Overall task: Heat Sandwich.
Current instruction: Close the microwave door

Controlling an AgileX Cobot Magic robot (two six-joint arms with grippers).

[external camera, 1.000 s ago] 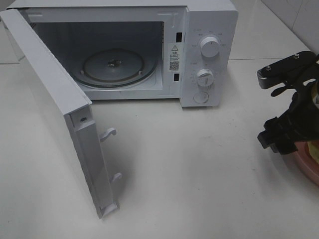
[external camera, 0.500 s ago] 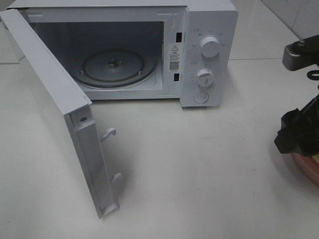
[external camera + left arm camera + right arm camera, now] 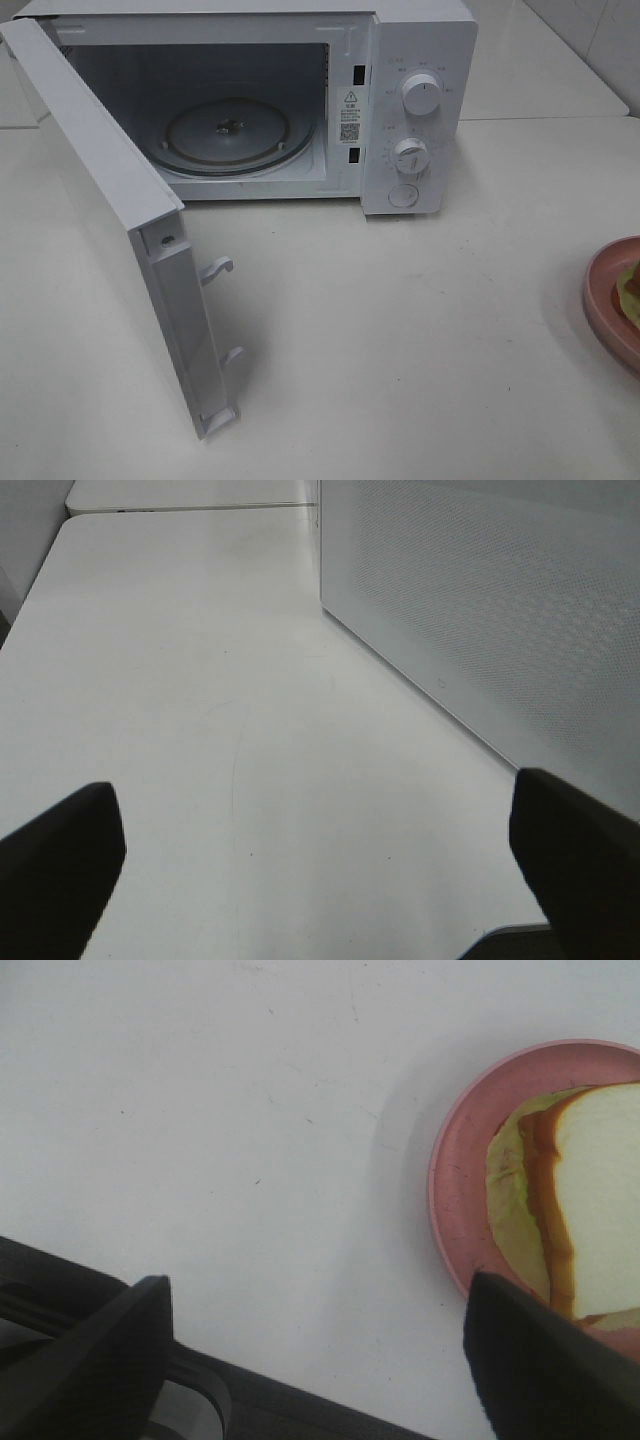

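Sandwich [image 3: 598, 1195] of white sliced bread, tan crust, pale green filling, lies on round pink plate [image 3: 462, 1175] at the right edge of the white table [image 3: 400, 330], well apart from the white microwave [image 3: 415, 100]. Microwave door [image 3: 110, 230] stands wide open, glass turntable [image 3: 228, 133] bare. Right gripper [image 3: 320, 1350] hovers beside the plate, jaws apart, holding nothing; left gripper [image 3: 320, 860] jaws spread wide over bare table near the door's perforated panel, empty too. Risks: pinching only the thin plate rim could tilt it and slide the sandwich off; plate sits near the table edge, so a nudge may push it over; carrying across could clip the door.
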